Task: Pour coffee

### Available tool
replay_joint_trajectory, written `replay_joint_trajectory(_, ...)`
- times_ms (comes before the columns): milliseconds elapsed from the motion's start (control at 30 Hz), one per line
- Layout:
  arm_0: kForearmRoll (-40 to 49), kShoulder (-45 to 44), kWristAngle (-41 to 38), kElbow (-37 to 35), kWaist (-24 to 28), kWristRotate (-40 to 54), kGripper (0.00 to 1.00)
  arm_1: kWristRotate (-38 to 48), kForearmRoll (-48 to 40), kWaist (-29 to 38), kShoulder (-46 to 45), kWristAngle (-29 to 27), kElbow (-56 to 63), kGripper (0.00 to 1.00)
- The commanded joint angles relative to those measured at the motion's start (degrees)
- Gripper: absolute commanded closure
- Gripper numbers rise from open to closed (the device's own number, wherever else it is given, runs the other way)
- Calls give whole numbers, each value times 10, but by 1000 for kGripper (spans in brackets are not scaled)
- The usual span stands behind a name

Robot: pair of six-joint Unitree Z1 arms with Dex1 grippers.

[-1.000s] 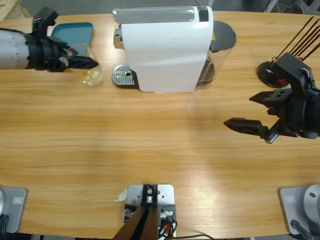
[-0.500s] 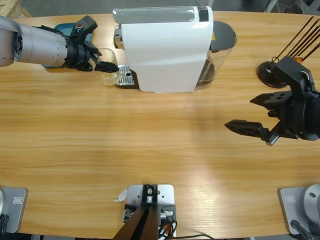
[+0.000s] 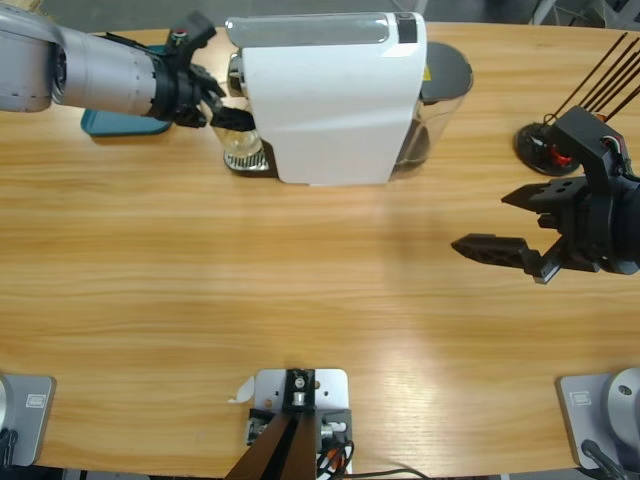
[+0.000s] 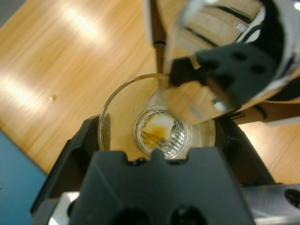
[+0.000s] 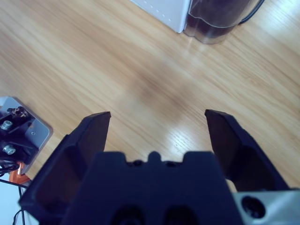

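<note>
At the upper left of the high view, the left arm reaches in from the frame's left edge, and its tool (image 3: 232, 116) holds a clear glass (image 3: 244, 152) on the drip tray (image 3: 250, 158) of the white coffee machine (image 3: 335, 95). Its jaws are closed against the glass on both sides; the left wrist view looks down into the glass (image 4: 157, 124) between them, with the machine's shiny spout (image 4: 229, 51) just above its rim. Only a thin brownish trace of coffee (image 4: 157, 133) shows at the bottom of the glass. A teal tray (image 3: 115, 122) lies on the tabletop (image 3: 300, 300) under the arm, mostly hidden by it.

At the right edge of the high view, the right tool (image 3: 512, 224) hangs over bare wood with its jaws spread wide and nothing between them. A black round stand (image 3: 545, 145) with dark sticks sits at the upper right, behind that tool. The right wrist view shows the machine's dark water tank (image 5: 220, 18) at its top edge.
</note>
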Motion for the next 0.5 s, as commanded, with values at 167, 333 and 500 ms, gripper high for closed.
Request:
replay_joint_trajectory(167, -9, 54, -14, -5, -15, 6, 828, -8, -9, -9, -1, 8, 15, 110)
replay_joint_trajectory(333, -9, 56, -13, -2, -15, 6, 37, -8, -9, -9, -1, 8, 15, 110)
replay_joint_trajectory(500, -9, 56, -13, 1, -15, 6, 4, -8, -9, -10, -2, 8, 15, 110)
